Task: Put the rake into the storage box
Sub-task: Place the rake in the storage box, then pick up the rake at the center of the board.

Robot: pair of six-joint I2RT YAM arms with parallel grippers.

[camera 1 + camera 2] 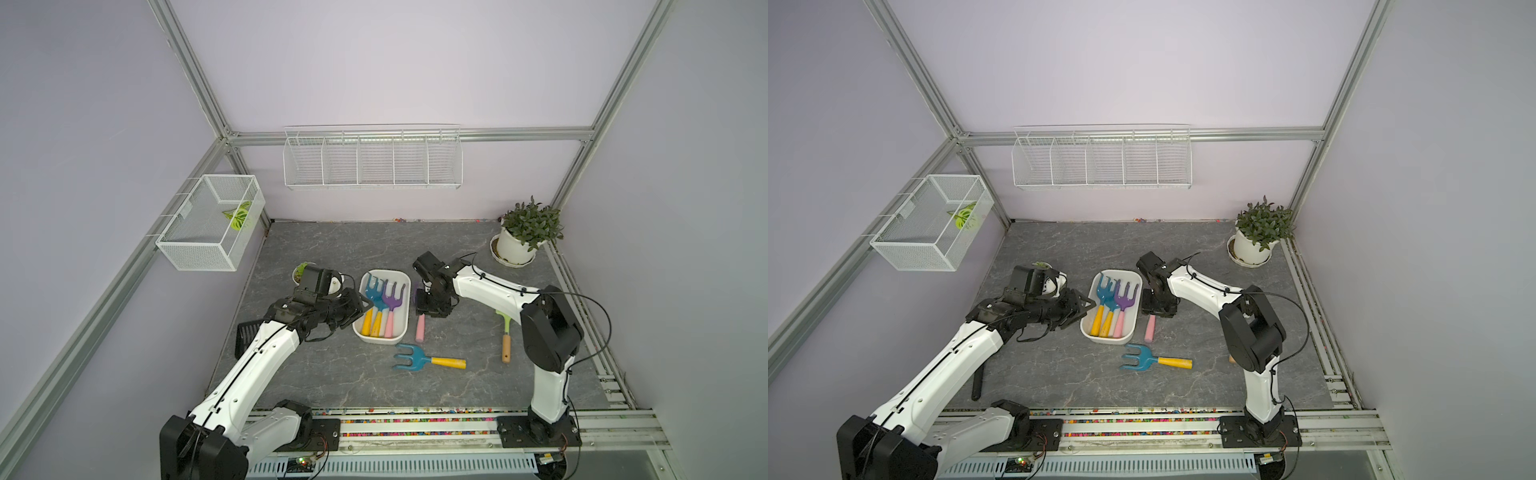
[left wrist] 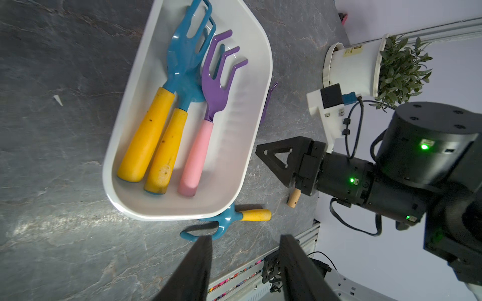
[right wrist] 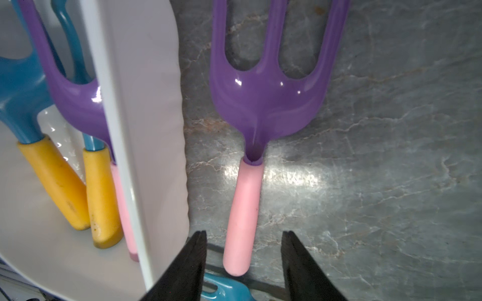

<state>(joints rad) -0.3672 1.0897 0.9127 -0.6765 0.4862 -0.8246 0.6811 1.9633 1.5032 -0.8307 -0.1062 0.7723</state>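
The left gripper [image 2: 245,238] is held with jaws parted just beside the storage box [image 1: 380,340]; the right gripper [image 3: 243,234] is pointed downward, jaws apart, at the box's opposite side.

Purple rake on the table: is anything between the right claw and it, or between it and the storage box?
Nothing visible. The right claw hangs open over the pink handle of the purple rake. Only the storage box wall separates them; three rakes inside leave bare floor beside it.
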